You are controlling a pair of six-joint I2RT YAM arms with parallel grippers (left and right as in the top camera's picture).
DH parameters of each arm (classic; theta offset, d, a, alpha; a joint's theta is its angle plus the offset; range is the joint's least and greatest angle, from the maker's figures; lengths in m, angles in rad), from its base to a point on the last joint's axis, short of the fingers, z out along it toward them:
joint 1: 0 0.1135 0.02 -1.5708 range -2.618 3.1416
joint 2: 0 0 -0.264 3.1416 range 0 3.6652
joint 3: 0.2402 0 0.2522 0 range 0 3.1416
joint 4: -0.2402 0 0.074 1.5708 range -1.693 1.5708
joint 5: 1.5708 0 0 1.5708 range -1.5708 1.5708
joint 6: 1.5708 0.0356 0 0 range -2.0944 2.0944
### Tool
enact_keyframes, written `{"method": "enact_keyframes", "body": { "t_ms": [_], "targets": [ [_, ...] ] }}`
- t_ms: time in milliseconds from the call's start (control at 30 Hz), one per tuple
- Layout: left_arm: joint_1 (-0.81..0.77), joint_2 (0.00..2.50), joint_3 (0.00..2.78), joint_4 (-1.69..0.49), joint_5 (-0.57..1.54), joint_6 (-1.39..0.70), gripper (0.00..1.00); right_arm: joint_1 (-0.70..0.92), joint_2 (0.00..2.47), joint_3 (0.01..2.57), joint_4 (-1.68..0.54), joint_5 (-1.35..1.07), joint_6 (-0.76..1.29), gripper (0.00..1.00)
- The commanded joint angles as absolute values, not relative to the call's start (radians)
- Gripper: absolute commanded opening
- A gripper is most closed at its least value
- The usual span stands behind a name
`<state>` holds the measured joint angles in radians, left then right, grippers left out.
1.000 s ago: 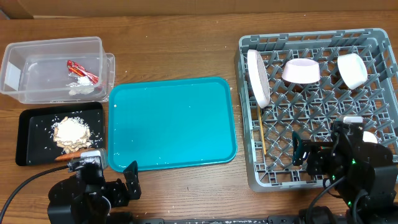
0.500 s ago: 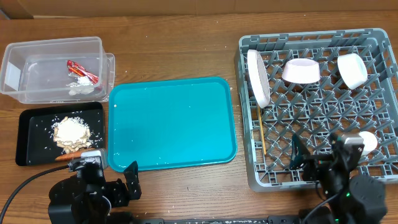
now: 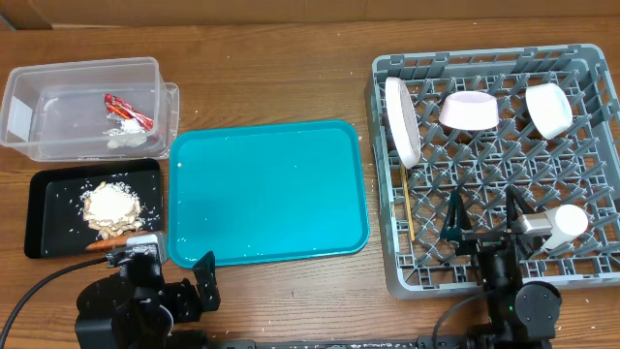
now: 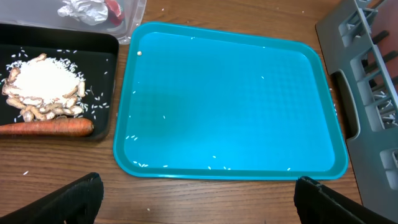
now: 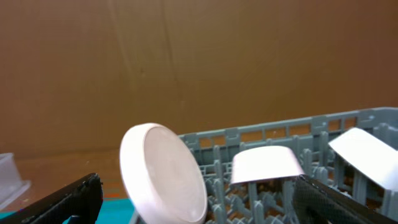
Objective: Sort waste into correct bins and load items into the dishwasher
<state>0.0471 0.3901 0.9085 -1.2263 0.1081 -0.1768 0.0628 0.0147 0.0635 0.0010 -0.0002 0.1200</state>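
The grey dish rack (image 3: 581, 58) at the right holds an upright white plate (image 3: 402, 121), two overturned bowls (image 3: 469, 110) (image 3: 548, 109), a white cup (image 3: 565, 226) lying at its front right and chopsticks (image 3: 407, 206) at its left side. The clear tub (image 3: 29, 92) holds a red wrapper (image 3: 127, 110) and crumpled paper (image 3: 127, 136). The black tray (image 3: 48, 189) holds rice with brown bits (image 3: 108, 206) and an orange stick (image 4: 46, 127). My right gripper (image 3: 482, 221) is open and empty over the rack's front, left of the cup. My left gripper (image 4: 198, 199) is open and empty over the wood, just in front of the teal tray.
The teal serving tray (image 3: 268, 190) lies in the middle with a few rice grains on it (image 4: 224, 99). A brown cardboard wall (image 5: 186, 56) stands behind the table. The plate (image 5: 165, 174) and a bowl (image 5: 264, 163) show in the right wrist view.
My right arm has come down a little and its gripper now points level over the rack's front. The white cup lies uncovered at the front right. The left arm has not moved.
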Motion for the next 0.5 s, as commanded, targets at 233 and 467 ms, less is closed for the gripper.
{"method": "enact_keyframes", "body": {
  "t_ms": [233,467],
  "targets": [
    [0.045,0.385,0.905,-1.222,0.098,-0.18,1.0,0.037,0.003,0.008,-0.077,-0.075,0.041,1.0],
    [0.045,0.385,0.905,-1.222,0.098,-0.18,1.0,0.037,0.003,0.008,-0.077,-0.076,0.041,1.0]
  ]
}}
